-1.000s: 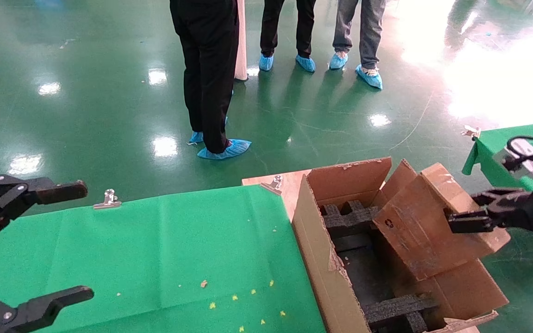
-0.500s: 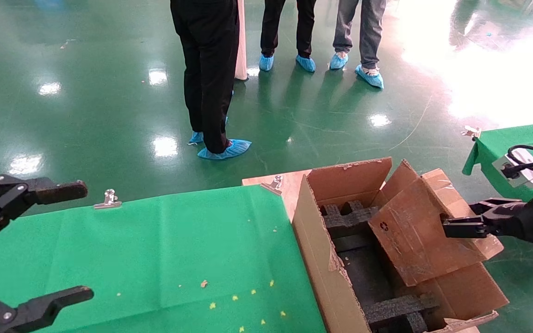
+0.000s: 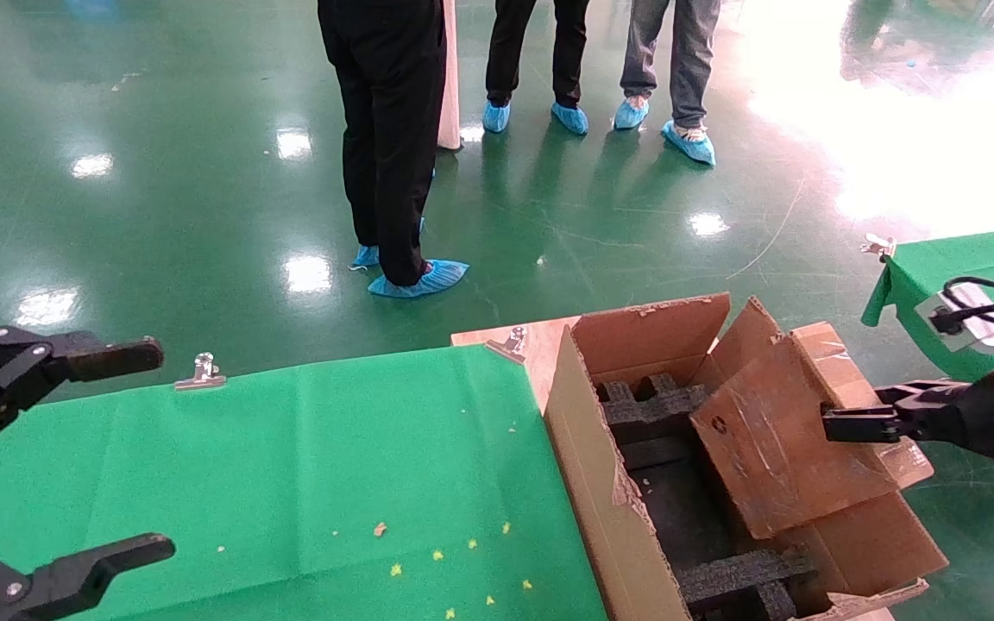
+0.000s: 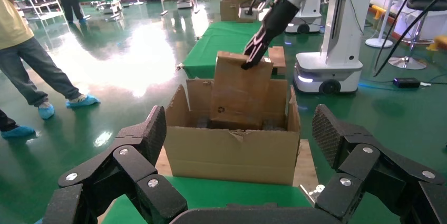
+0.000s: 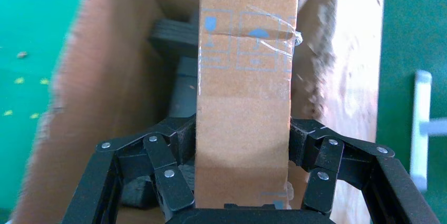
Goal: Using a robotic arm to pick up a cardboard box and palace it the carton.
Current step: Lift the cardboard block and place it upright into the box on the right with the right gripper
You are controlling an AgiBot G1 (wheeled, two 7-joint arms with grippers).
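My right gripper is shut on the small brown cardboard box and holds it tilted, its lower end down inside the large carton. In the right wrist view the box sits clamped between both fingers, above black foam blocks in the carton. The left wrist view shows the box standing in the carton, held at its top by the right arm. My left gripper is open and empty over the green table's left edge.
A green cloth covers the table left of the carton, with metal clips at its far edge. Several people stand on the green floor beyond. Another green table is at the right.
My right gripper has moved the cardboard box down and slightly left, deeper into the carton. The left arm has not moved.
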